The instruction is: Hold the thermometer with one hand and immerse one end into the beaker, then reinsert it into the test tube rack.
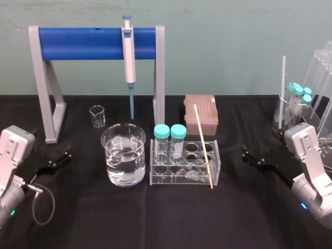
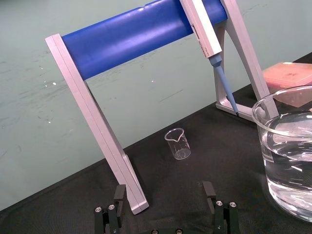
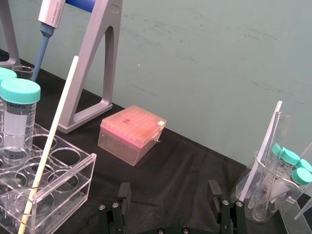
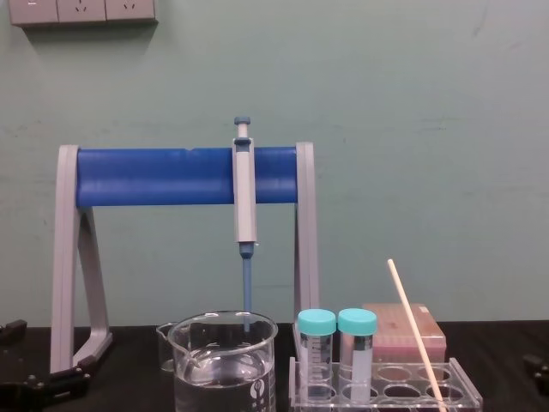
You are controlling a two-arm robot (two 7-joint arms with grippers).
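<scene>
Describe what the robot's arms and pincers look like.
The left arm and right arm each end in a light-grey boxy housing on a rounded silver wrist with a small teal light. A looping black cable trails from the left wrist. The left pincer and right pincer are black, each with two slim angular fingers fastened with small silver screws.

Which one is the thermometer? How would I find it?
Find the big grey stand with the blue bar at the back. In front of its right leg sits the clear test tube rack, and the thermometer leans in its right end. It is a thin cream stick, unlike the rack's two teal-capped tubes.
</scene>
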